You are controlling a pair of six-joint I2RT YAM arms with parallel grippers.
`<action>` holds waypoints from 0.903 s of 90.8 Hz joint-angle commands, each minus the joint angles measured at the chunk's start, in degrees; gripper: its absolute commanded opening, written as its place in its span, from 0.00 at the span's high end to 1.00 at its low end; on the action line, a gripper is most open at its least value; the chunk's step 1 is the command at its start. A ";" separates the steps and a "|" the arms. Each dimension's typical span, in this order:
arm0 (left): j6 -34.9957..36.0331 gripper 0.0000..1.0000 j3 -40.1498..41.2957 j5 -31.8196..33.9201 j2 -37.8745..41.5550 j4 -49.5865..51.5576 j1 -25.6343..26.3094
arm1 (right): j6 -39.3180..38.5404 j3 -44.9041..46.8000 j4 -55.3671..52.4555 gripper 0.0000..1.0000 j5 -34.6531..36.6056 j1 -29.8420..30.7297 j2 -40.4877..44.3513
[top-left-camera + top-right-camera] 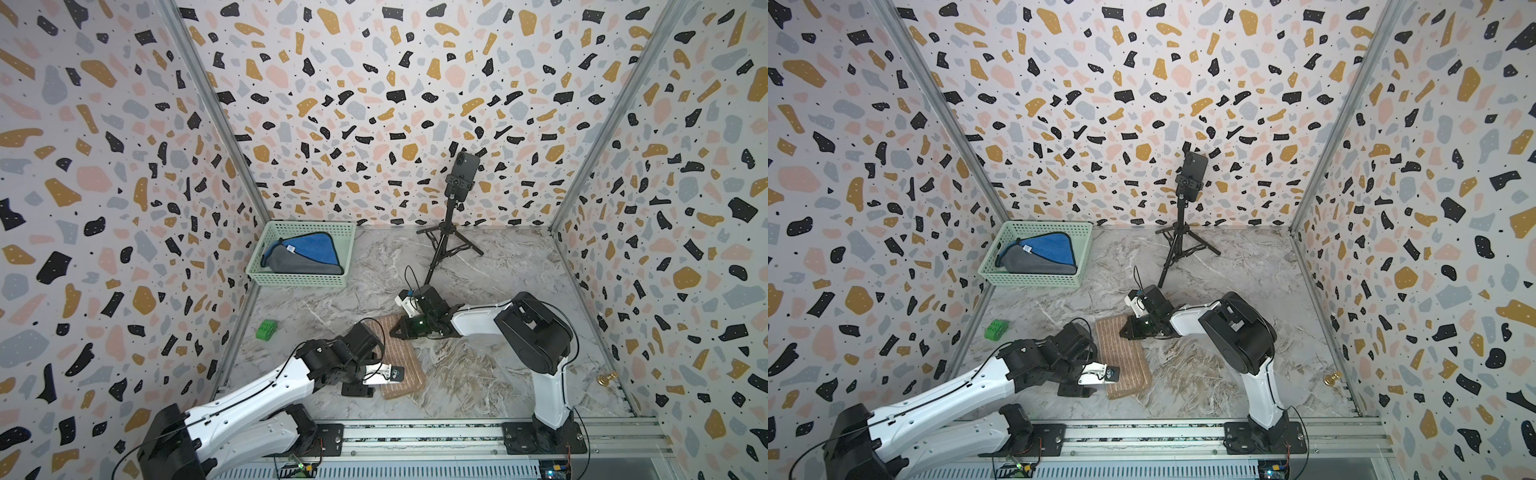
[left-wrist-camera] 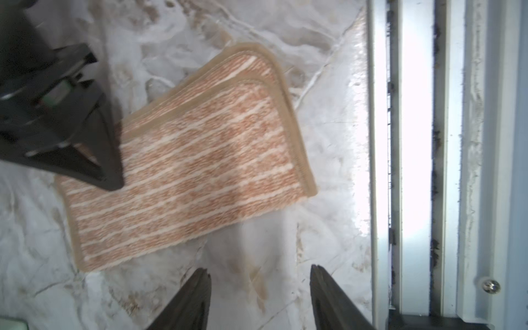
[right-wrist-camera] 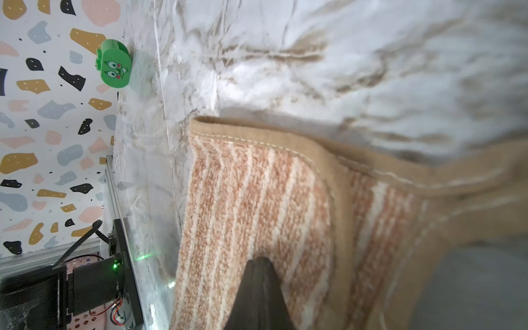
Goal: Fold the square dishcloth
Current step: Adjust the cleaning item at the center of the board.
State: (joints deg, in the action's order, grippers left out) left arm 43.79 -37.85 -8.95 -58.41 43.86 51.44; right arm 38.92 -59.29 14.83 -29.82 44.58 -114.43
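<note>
The dishcloth [image 1: 402,358] lay on the bench [image 1: 478,374] near its front edge, left of the middle, already doubled into a rectangle whose long sides ran from front toward back. In the left wrist view its upper hem sat slightly inside the lower one at 1 rounded corner. The right pincer [image 3: 258,265] was together, its tip resting on top of the cloth's far end; whether it pinched a layer could not be told. The left pincer [image 2: 258,273] stood apart and empty over bare bench, just beside the left long side, toward its near end. The step in hand looked like the 2nd fold. Done well, the left pincer would go in low, take both layers at the near edge, and carry them over toward the far end while the right held the cloth from sliding. The right would need to lift clear before the flap landed, with the hems matched.
</note>
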 commanded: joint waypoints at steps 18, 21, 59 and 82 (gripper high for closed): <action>0.31 0.37 -4.53 -0.60 -13.72 -7.16 7.13 | 3.01 14.62 -0.60 1.00 16.07 -0.56 7.40; 0.20 0.37 -5.17 -0.15 -15.18 -8.11 7.44 | 3.12 15.46 -0.29 1.00 16.37 -0.55 8.06; 0.97 0.38 -6.66 3.09 -26.06 -11.58 11.10 | 1.74 19.49 2.64 1.00 19.98 -0.54 10.60; 1.85 0.61 -7.30 7.42 -31.45 -11.78 11.15 | -0.57 20.76 2.40 1.00 20.38 -0.54 15.98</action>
State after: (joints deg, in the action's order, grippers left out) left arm 44.56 -45.54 -4.62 -87.92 32.40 62.43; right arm 40.27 -40.49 23.81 -11.94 44.36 -100.82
